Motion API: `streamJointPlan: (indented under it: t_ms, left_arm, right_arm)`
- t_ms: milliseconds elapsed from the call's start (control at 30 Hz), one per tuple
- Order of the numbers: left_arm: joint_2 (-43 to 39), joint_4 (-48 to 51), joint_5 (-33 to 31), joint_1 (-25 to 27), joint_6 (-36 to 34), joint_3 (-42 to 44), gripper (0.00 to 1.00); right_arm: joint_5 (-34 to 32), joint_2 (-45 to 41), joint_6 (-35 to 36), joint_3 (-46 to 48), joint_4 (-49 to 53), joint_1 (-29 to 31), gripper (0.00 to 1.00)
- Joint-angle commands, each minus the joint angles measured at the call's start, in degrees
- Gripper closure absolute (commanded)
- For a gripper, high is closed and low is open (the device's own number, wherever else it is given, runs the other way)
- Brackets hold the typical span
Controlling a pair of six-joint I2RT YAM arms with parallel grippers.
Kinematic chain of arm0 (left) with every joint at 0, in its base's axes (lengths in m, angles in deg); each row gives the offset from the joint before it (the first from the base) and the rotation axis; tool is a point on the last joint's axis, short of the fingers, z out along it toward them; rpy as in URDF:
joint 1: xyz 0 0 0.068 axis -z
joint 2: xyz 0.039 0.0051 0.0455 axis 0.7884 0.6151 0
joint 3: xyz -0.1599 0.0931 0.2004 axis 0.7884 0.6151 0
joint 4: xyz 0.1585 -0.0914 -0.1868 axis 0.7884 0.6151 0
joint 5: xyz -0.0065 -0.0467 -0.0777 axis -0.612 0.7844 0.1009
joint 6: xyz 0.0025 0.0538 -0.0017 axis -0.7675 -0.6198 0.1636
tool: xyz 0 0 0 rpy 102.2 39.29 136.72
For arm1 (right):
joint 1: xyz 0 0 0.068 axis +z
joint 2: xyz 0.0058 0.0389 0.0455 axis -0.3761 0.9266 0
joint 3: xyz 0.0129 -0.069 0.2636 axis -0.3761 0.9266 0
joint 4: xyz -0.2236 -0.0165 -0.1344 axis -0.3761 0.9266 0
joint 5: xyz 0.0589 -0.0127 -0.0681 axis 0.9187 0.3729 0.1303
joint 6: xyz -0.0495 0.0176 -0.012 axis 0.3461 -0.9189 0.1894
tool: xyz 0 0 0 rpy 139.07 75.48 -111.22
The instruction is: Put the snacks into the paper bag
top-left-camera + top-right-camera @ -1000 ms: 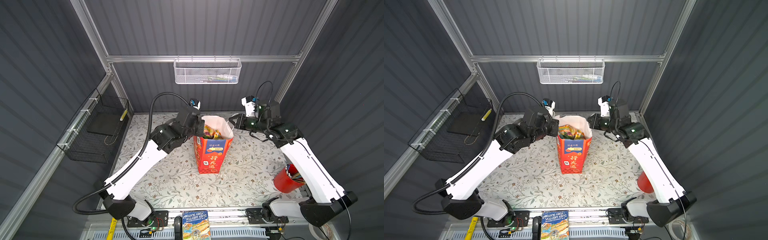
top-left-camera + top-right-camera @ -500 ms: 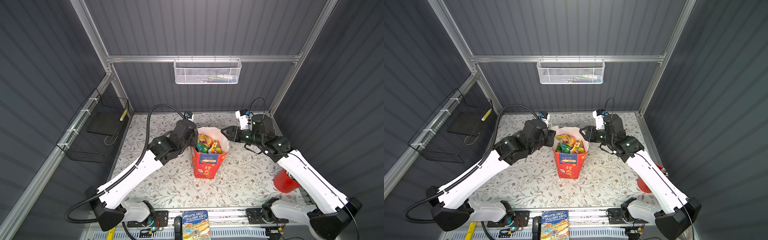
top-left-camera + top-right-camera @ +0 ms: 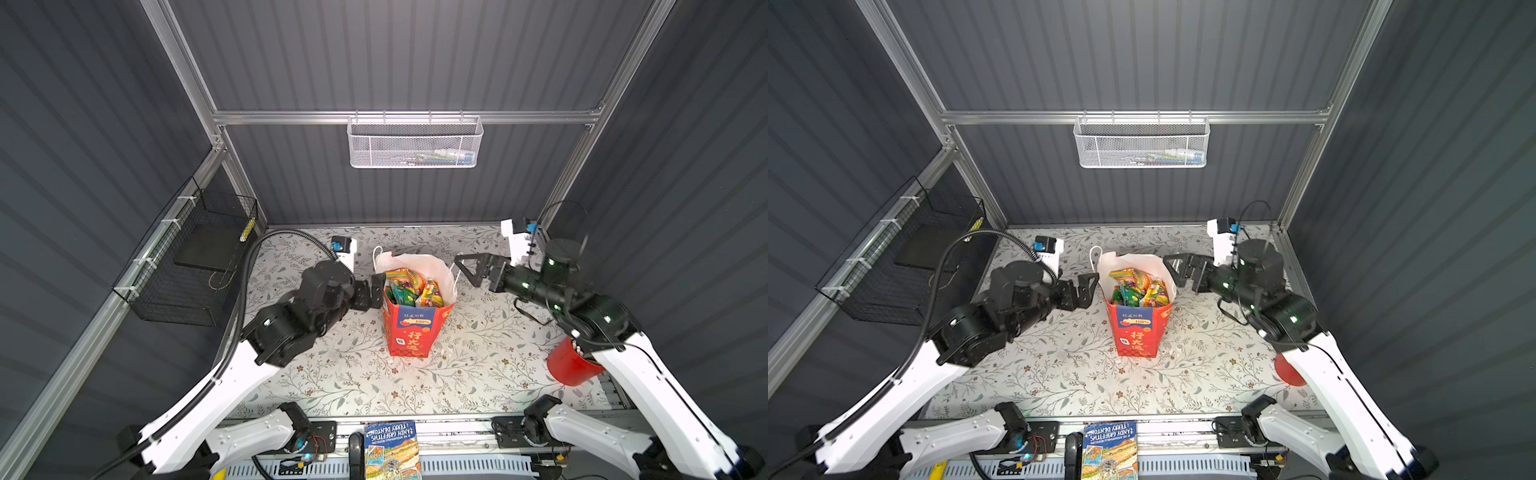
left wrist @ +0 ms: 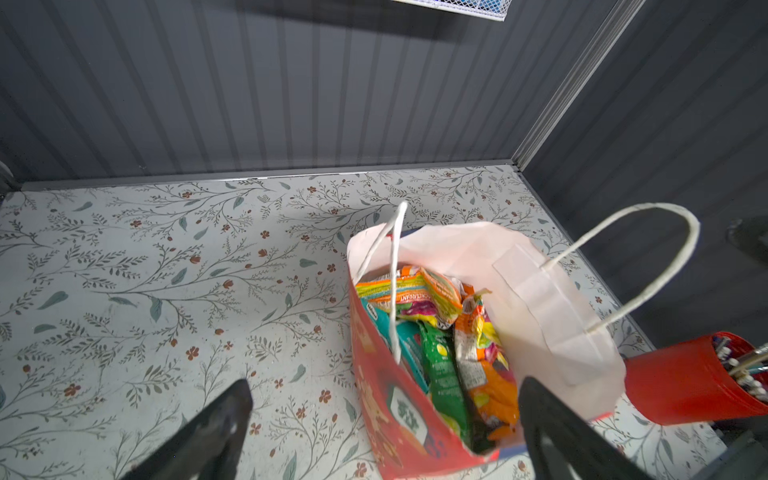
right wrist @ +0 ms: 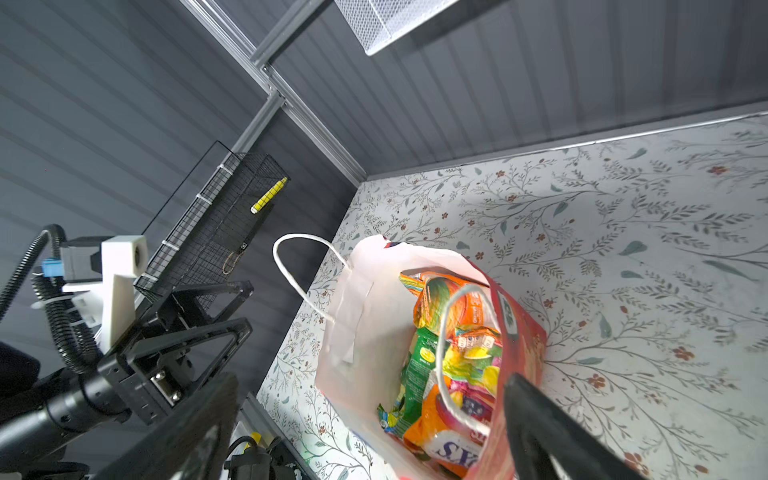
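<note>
paper bag (image 3: 1136,336) beside left gripper (image 3: 1089,289), maybe touching

Snacks (image 3: 411,289): lower parts hidden inside paper bag (image 3: 409,336).
Red cup (image 3: 1285,371): mostly behind right arm (image 3: 1337,386).
Book (image 3: 390,451): cut by picture's lower edge.
Mesh basket (image 3: 415,145) contents: indistinct.

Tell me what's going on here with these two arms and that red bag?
A two-armed robot has just set down and let go of a red paper bag of snacks that stands upright in the middle of the flowered table. The colourful packets sit inside the bag, piled close to its rim. The left tool and the right tool flank the bag's mouth, both open and holding nothing. No packet shows loose on the table.
</note>
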Motion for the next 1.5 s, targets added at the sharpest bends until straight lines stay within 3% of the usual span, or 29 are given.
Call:
streamJointPlan:
  t_ms: [0,200,400,500,567,700,767,933,1000,1100,1200,1267,1367,1467]
  left_arm:
    - [-7.4,-0.6,-0.7,-0.2,4.0,4.9,0.0]
    - [-16.4,3.4,-8.8,-0.3,8.8,15.1,0.0]
    - [-13.1,4.8,-24.6,-0.3,14.9,20.7,0.0]
    - [-8.1,5.3,-36.0,-0.3,23.7,23.7,0.0]
    - [-5.6,-0.9,-39.2,-0.3,20.5,26.0,0.0]
    - [-3.7,-27.8,-46.0,-1.3,2.5,36.0,0.0]
    - [-3.9,-41.1,-46.2,-4.5,-5.1,41.1,0.0]
    - [0.8,-48.8,-39.6,-19.0,-6.1,46.1,0.0]
    - [4.9,-53.4,-38.7,-22.6,-6.7,47.7,0.0]
    - [13.6,-64.0,-40.2,-25.0,-10.5,49.8,0.0]
    - [24.1,-76.6,-35.6,-27.9,-16.9,50.7,0.0]
    - [30.5,-85.6,-36.6,-28.7,-21.6,50.9,0.0]
    - [33.5,-93.3,-33.4,-29.3,-24.4,51.5,0.0]
    - [38.4,-106.1,-32.4,-30.6,-24.4,54.5,0.0]
  right_arm:
    - [-9.7,-4.9,3.1,5.3,0.3,0.1,0.01]
    - [-24.7,-13.7,6.7,16.2,3.0,0.1,0.01]
    - [-34.5,-17.0,6.0,24.2,-1.4,0.1,0.01]
    - [-35.9,-16.0,5.6,26.5,-3.4,0.1,0.01]
    - [-37.6,-14.8,6.1,28.0,-5.1,0.0,0.01]
    - [-37.6,-12.8,10.3,31.0,-11.6,-0.4,0.01]
    - [-36.0,-12.1,12.6,31.7,-13.1,-0.9,0.01]
    - [-33.1,-12.1,16.1,34.3,-18.3,-3.7,0.01]
    - [-33.6,-12.2,17.7,36.5,-22.5,-4.8,0.01]
    - [-35.5,-11.5,22.0,42.0,-32.2,-6.1,0.01]
    - [-38.8,-9.8,25.0,46.1,-40.0,-7.8,0.01]
    - [-39.3,-8.8,26.6,48.0,-43.9,-9.3,0.01]
    - [-41.3,-4.6,27.8,51.1,-54.4,-11.6,0.01]
    - [-41.2,2.1,26.6,49.9,-56.8,-14.1,0.01]
